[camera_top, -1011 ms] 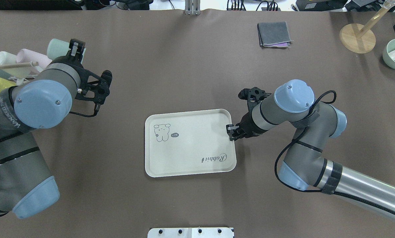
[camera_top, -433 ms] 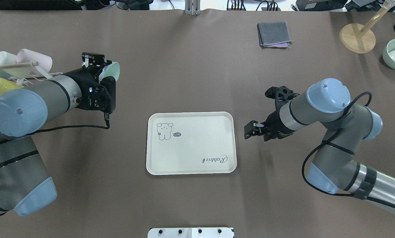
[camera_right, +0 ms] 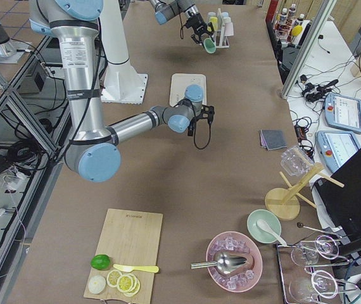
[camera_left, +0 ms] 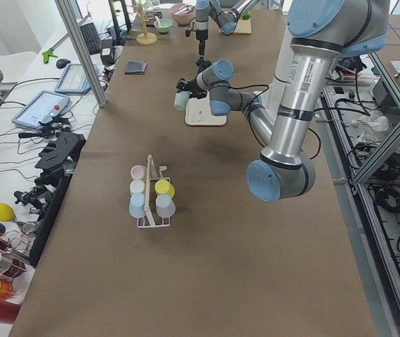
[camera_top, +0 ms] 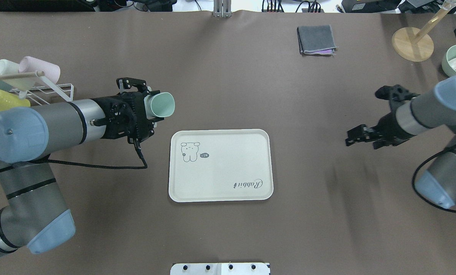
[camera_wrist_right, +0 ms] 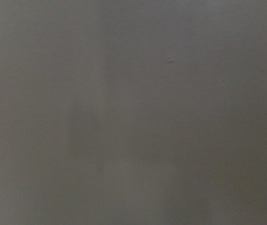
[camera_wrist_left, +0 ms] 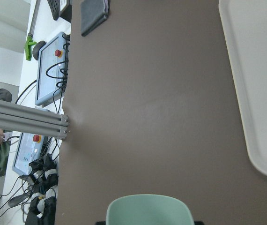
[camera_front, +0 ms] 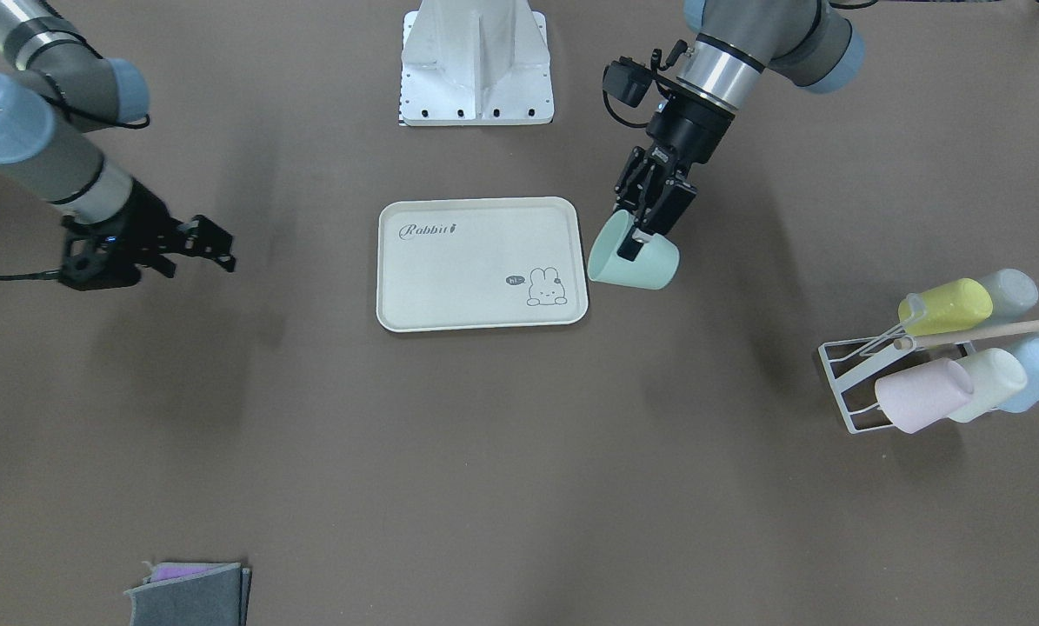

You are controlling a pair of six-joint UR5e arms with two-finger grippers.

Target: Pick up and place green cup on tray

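The muted mint-green plastic cup [camera_front: 649, 265] was held on its side above the tabletop, just beside the flat cream rabbit-printed tray [camera_front: 467, 269] lying mid-tabletop, with the left gripper [camera_front: 639, 236] clenched around it, presumably for carrying across before being uprighted. Both fingers apparently outside, on opposite sides of the cup, were shown only in the front-facing view; overhead, the grip was hidden. The right gripper [camera_front: 213, 243] was spread empty toward the tabletop's right end, likely to leave the tray free.
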